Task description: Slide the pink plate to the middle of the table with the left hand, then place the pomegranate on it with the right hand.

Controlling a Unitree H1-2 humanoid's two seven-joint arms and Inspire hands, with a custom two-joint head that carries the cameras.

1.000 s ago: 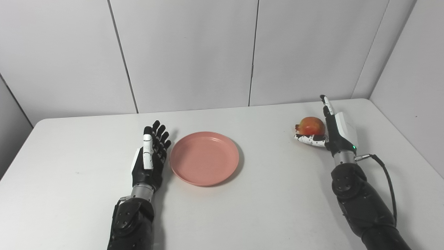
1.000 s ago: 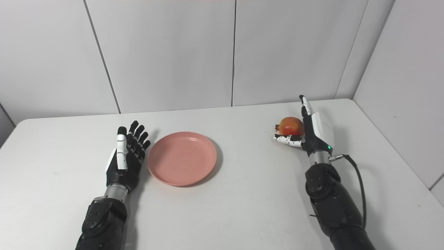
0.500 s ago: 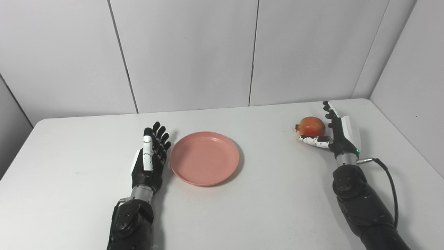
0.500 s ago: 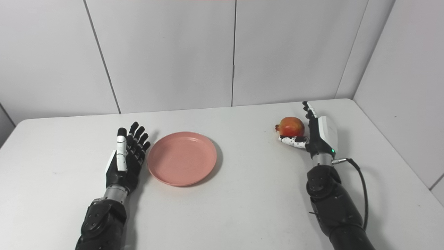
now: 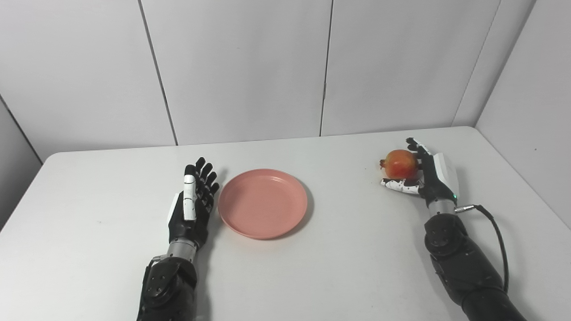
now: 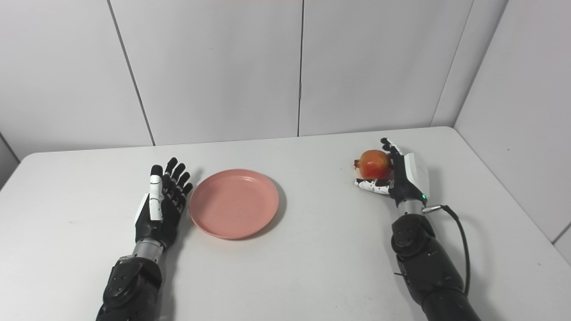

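Right hand [image 5: 430, 176] fingers are starting to bend beside the pomegranate [image 5: 400, 163], thumb beneath; left hand [image 5: 192, 207] splayed, empty

Both views are bright and evenly lit, with soft white light that seems to come from above and a little to the left: the plate [image 5: 262, 203] throws a short, soft-edged shadow along its right and lower rim, and each arm a faint one on the table [image 5: 357, 267]. No hard glare shows (only a mild sheen on the pale tabletop). Focus is sharp from the lower edge to the wall panels; fine grain shows in the greys. Straight lines stay straight toward the edges.
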